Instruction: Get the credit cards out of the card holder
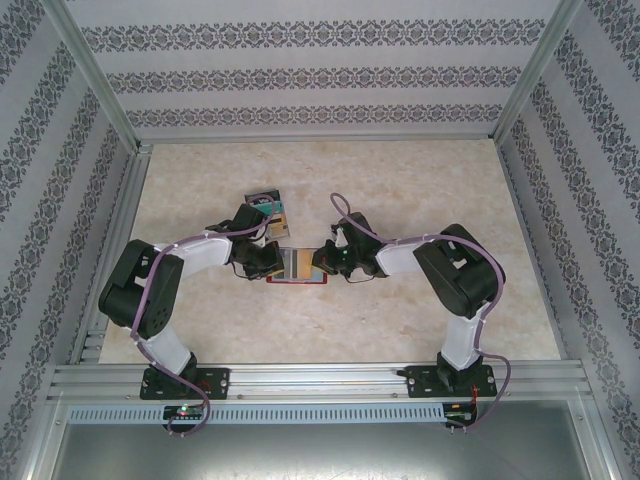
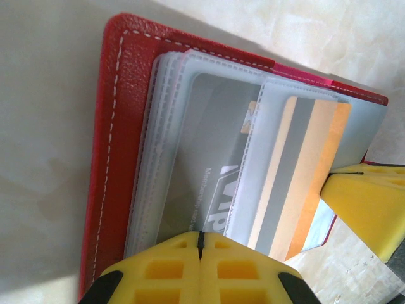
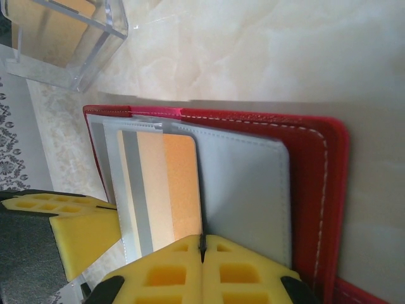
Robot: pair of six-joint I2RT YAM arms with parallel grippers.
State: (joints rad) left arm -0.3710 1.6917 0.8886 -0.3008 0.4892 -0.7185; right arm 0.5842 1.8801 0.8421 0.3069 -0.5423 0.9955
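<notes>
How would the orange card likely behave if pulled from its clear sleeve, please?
The orange card looks thin and flat, so probably light and fairly stiff. Its clear sleeve looks glossy, so it may slide easily, or drag the card holder along.

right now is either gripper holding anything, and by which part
Cannot be told. Both are shut, tips on the open card holder: left gripper on the clear sleeves, right gripper at the orange card.

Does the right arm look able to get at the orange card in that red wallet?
Probably yes: the right gripper, shut, sits at the edge of the orange card, and the card holder lies open.
</notes>
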